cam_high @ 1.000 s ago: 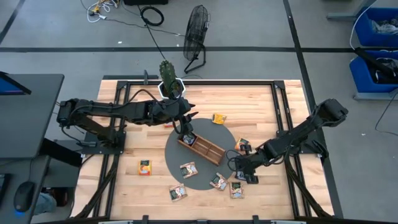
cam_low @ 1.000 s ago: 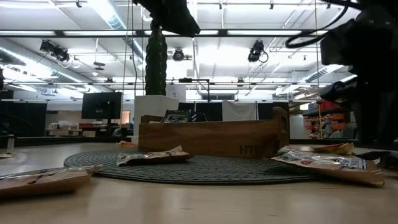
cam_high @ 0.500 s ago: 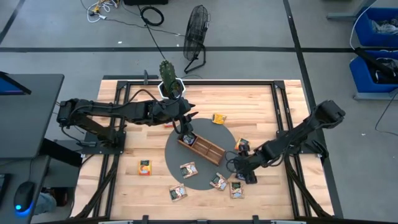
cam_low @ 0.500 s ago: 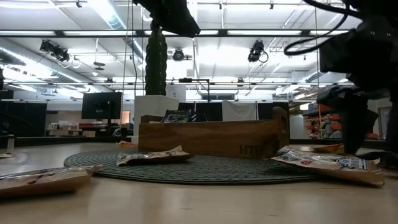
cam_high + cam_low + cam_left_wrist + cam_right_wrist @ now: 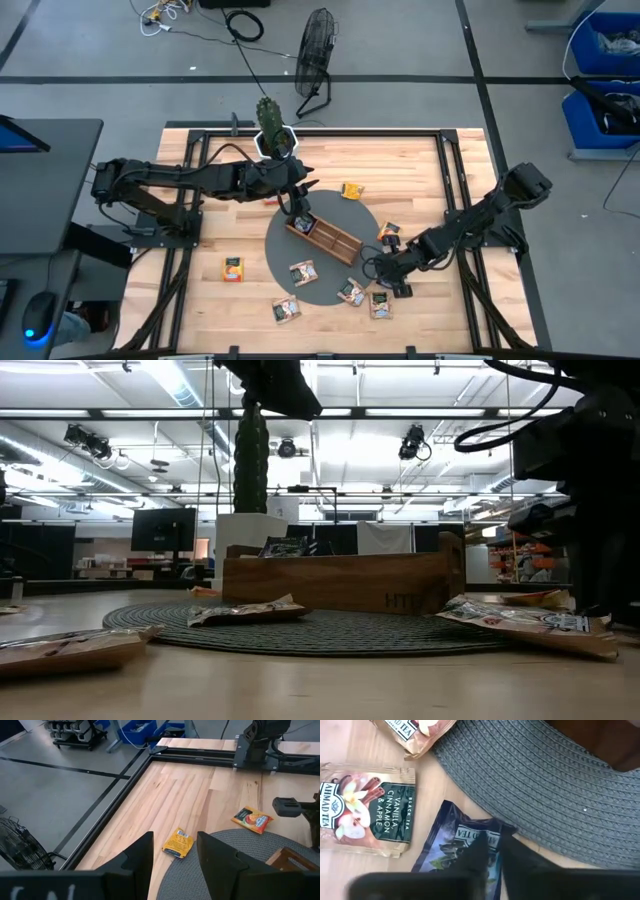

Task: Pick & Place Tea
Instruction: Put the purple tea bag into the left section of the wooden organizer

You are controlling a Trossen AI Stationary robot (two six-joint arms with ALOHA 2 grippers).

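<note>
From above, the right gripper is down at the near right edge of the round grey mat, right among the scattered tea packets. The left gripper hangs over the far end of the wooden tray, close to the cactus. An orange packet lies on the far side, another well off to the left.

At table level, the tray stands on the mat, a packet lying in front, and the right arm looms dark at the right edge.

Left wrist: fingers spread apart, nothing between them, an orange packet on the wood beyond.

Right wrist: fingertips almost together, planted on a dark blue packet that lies flat on the table at the mat's edge, a beige packet just beside it.
</note>
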